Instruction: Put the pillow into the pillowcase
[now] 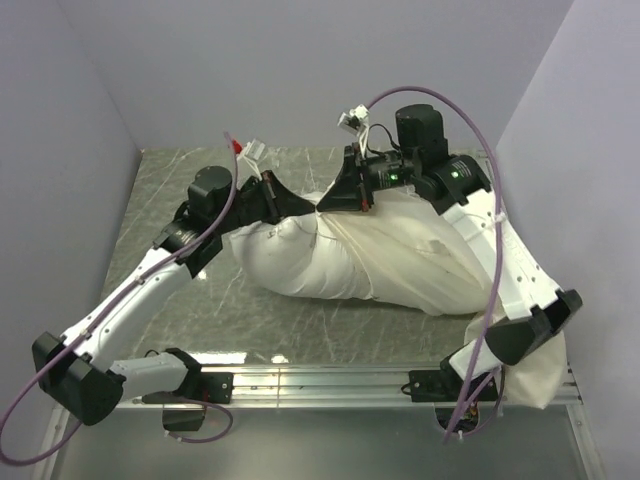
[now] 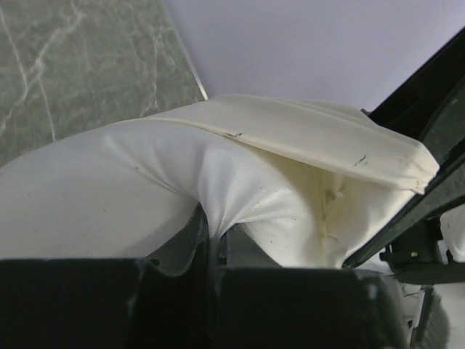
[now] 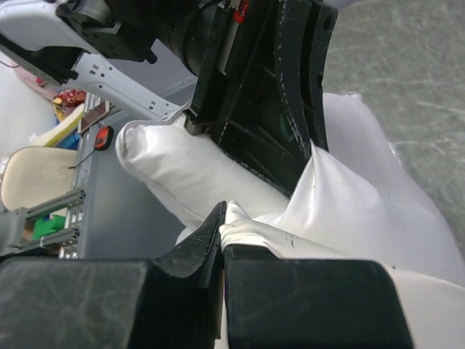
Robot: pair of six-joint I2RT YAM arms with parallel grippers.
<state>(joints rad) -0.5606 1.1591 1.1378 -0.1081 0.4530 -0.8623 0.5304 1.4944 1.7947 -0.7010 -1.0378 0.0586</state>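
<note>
So here's where I had things. The pillowcase [image 1: 410, 255] lay as one lumpy bundle across the middle of the worktop [image 1: 165, 190]. It ran from the far centre down to the near right corner, where a loose flap of it drooped over the front rail [image 1: 320, 380] next to the right arm's base.

The mouth of the case was at the far left end. The pillow [image 2: 80, 196] bulged out of it there, bright white against the cream.

Left claw [image 2: 216, 234] was pinched tight on a tuck of that white pillow fabric, jaws nearly together with just the cloth between them. Right claw [image 3: 222, 222] was clamped narrow on the hemmed edge of the case, holding it just above the pillow. The two claws sat close together at the far side of the bundle. How far the pillow reached inside the case, I couldn't tell.
</note>
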